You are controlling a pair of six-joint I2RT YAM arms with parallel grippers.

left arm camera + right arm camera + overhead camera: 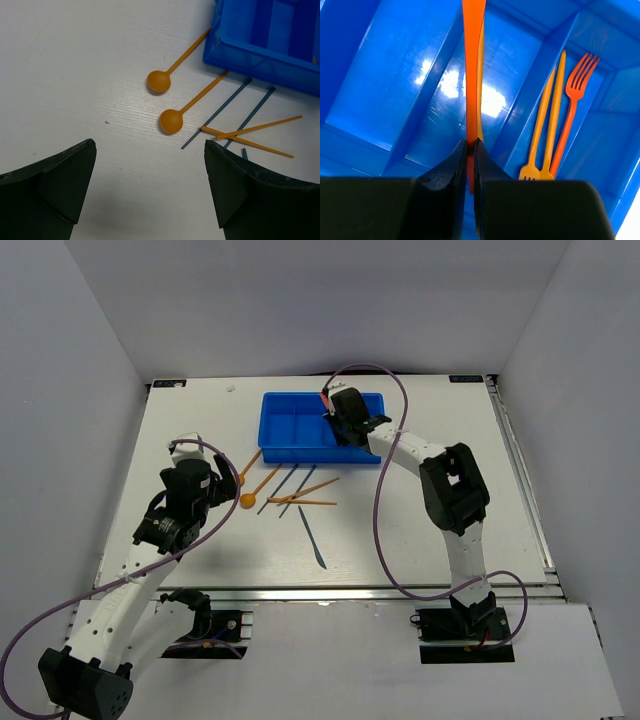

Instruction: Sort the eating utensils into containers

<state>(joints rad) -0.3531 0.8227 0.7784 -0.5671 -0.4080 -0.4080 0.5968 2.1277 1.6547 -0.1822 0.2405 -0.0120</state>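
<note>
Left wrist, two spoons [159, 81], perhaps four sticks [216, 113]

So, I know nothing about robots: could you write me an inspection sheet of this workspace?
Surface: white table, mostly bare.
Job's things: bright blue plastic compartment tray with three plastic forks in one compartment. On the table lie two orange plastic spoons, two dark blue sticks, two crossed orange sticks and a dark blue knife.
Clutter: nothing seen.
Grippers: left gripper open and empty, near the spoons; right gripper shut on a flat red-orange plastic utensil over the compartment beside the forks.
Cables: a purple cable loops off each arm.
Surroundings: plain white walls.
</note>
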